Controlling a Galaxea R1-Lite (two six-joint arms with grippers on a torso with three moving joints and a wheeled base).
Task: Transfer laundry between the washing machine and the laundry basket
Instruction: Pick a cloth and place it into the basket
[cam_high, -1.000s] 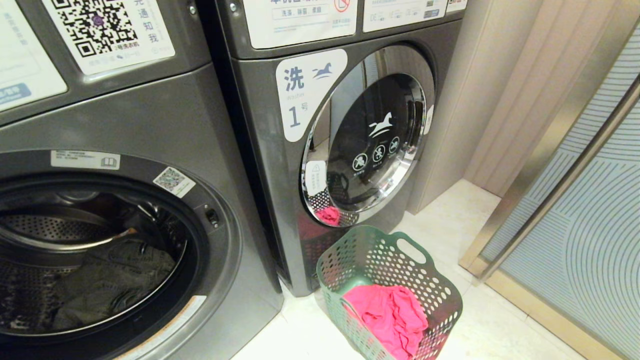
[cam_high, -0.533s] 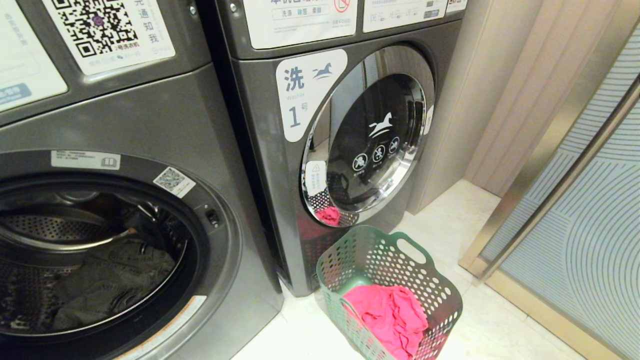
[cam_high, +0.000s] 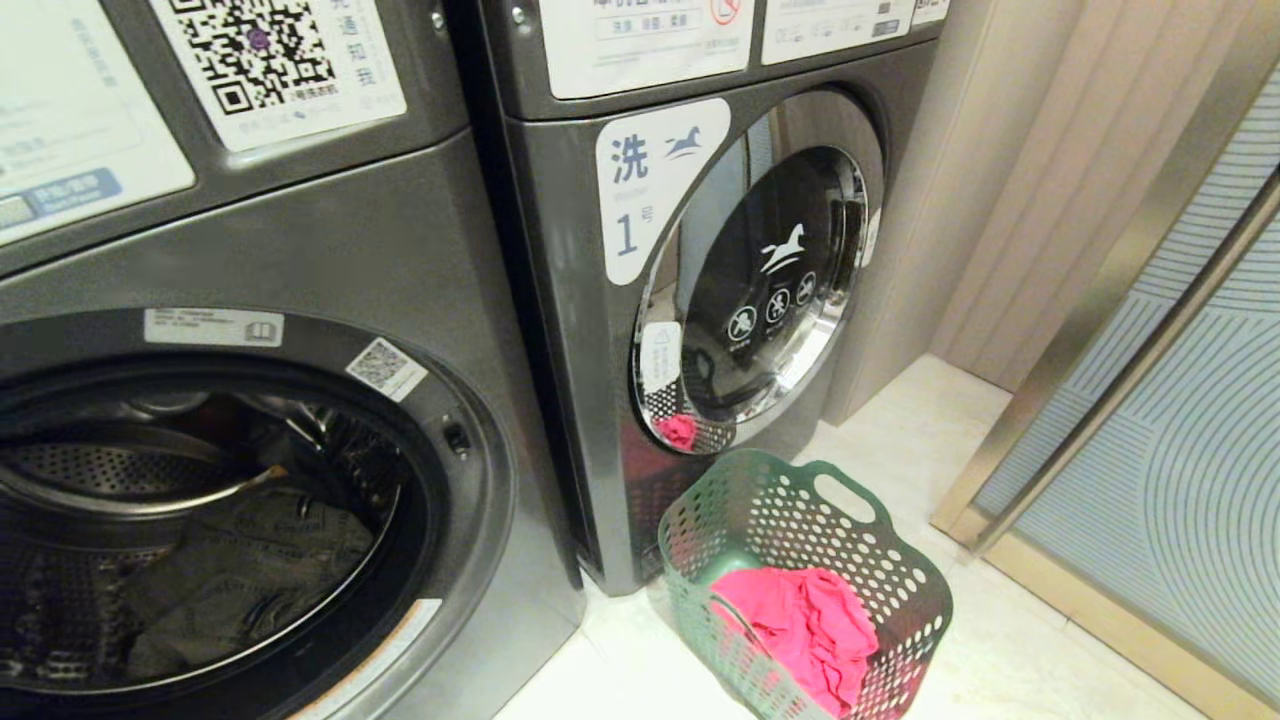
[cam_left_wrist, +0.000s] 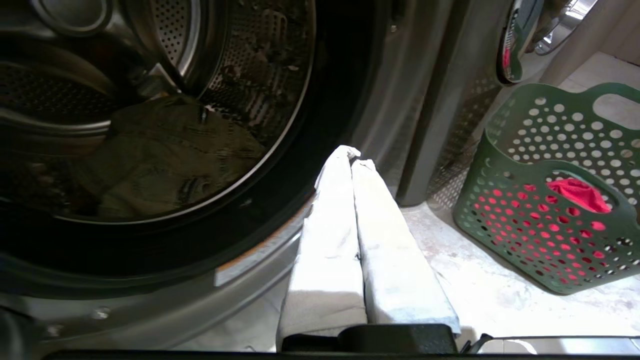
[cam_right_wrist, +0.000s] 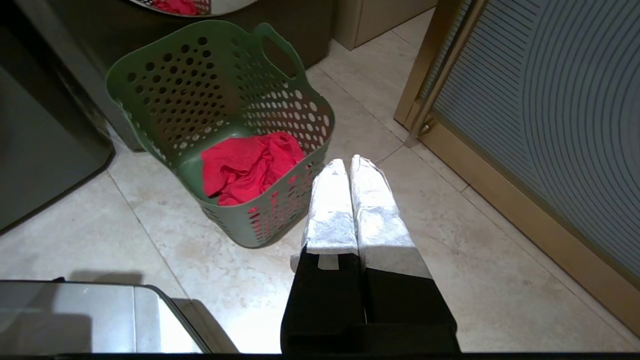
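**View sliding sideways while both hands are waiting empty**

The whole head view is shifting a little compared with a moment ago: both washers and the basket are sitting further toward the right side of the picture, all by the same amount. That is reading as the robot itself turning or rolling, not as anything on the floor moving. The garments are lying exactly as they were. My judgement is that the robot is squaring itself up to the open drum, with no pick begun yet.

The washing machine (cam_high: 300, 250) nearest the robot is standing with its round opening uncovered, and a dark olive-grey garment (cam_high: 250, 570) is lying low in the drum. The washer labelled "1" (cam_high: 560, 300) beside it is closed. The laundry basket (cam_high: 905, 570) is standing on the floor (cam_high: 900, 440) in front of that closed washer, with a red garment (cam_high: 800, 620) bunched inside.

The left hand (cam_left_wrist: 350, 160) is clenched on nothing, hovering just outside the drum's lower rim, with the olive-grey garment (cam_left_wrist: 165, 160) deeper in and well apart from the fingertips. The right hand (cam_right_wrist: 350, 162) is likewise clenched and empty, hanging above the floor just beside the basket's (cam_right_wrist: 150, 75) near wall, near the red garment (cam_right_wrist: 250, 165) but not touching it.
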